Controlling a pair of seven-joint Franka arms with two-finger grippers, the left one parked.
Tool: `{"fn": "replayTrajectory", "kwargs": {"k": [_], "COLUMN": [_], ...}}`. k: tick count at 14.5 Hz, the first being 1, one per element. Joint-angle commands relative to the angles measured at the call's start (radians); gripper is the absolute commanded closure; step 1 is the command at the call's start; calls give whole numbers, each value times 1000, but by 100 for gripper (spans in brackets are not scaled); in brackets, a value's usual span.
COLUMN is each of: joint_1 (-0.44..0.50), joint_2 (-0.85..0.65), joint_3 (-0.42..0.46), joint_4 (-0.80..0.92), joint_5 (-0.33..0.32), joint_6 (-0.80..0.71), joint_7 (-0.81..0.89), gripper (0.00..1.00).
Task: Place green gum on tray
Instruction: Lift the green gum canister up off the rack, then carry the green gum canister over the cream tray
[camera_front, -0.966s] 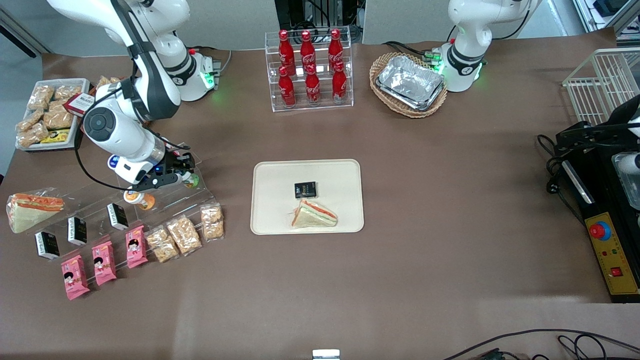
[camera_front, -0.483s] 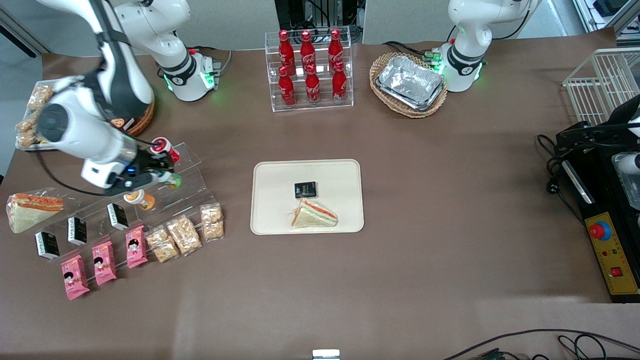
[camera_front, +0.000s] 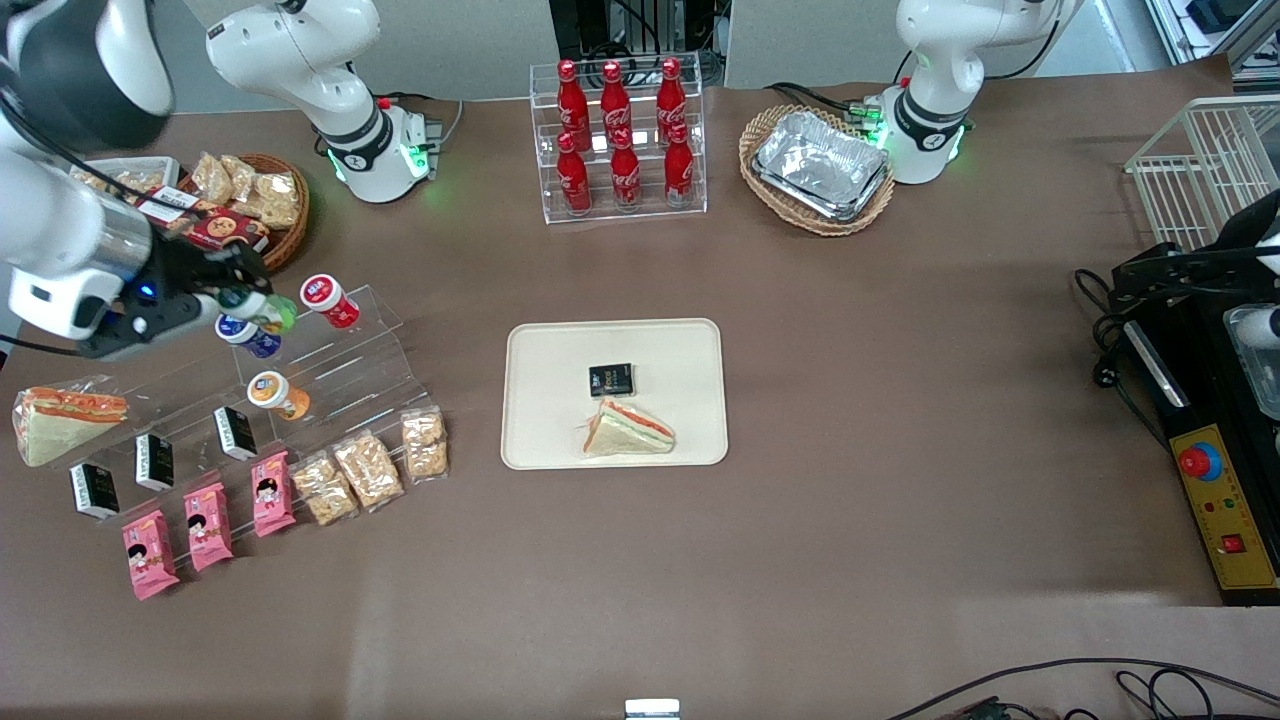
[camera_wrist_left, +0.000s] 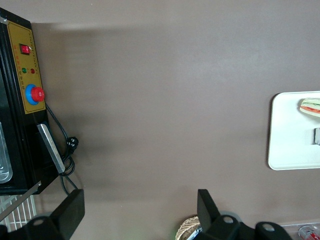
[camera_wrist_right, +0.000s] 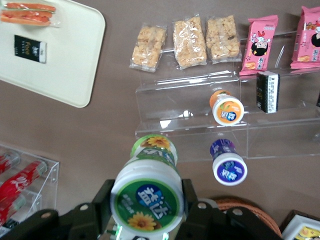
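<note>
The green gum (camera_front: 276, 312) is a small green bottle with a white lid. My right gripper (camera_front: 258, 303) is shut on it and holds it in the air above the upper step of the clear acrylic stand (camera_front: 340, 375). In the right wrist view the gum's lid (camera_wrist_right: 146, 196) faces the camera between the two black fingers (camera_wrist_right: 97, 202) of the gripper (camera_wrist_right: 146, 202). The cream tray (camera_front: 550, 400) lies flat at the table's middle, well apart from the gripper, and holds a sandwich (camera_front: 628, 430) and a black packet (camera_front: 610, 379). The tray also shows in the right wrist view (camera_wrist_right: 70, 65).
On the stand are a red-bodied bottle (camera_front: 330, 300), a blue one (camera_front: 247, 336), an orange one (camera_front: 278, 394) and black packets (camera_front: 234, 432). Snack packs (camera_front: 368, 468) and pink packets (camera_front: 208, 525) lie nearer the camera. A cola rack (camera_front: 620, 140) and a foil-tray basket (camera_front: 818, 168) stand farther back.
My gripper has risen from the stand with the green gum and swung toward the working arm's end of the table. The red and blue bottles are now uncovered.
</note>
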Motion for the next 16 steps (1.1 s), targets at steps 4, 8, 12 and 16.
{"fn": "replayTrajectory", "kwargs": {"k": [4,8,12,16], "joint_1": [152,304,416,488], "joint_2": [79,103,147,234], "joint_3": [23,25,23,25], "joint_4": [111,-22,-182,-298], "joint_5": [32,70,72,82], "joint_6": [-79,123,379,648], "joint_7": [270,485,581,620], "gripper": [90,91,91,91]}}
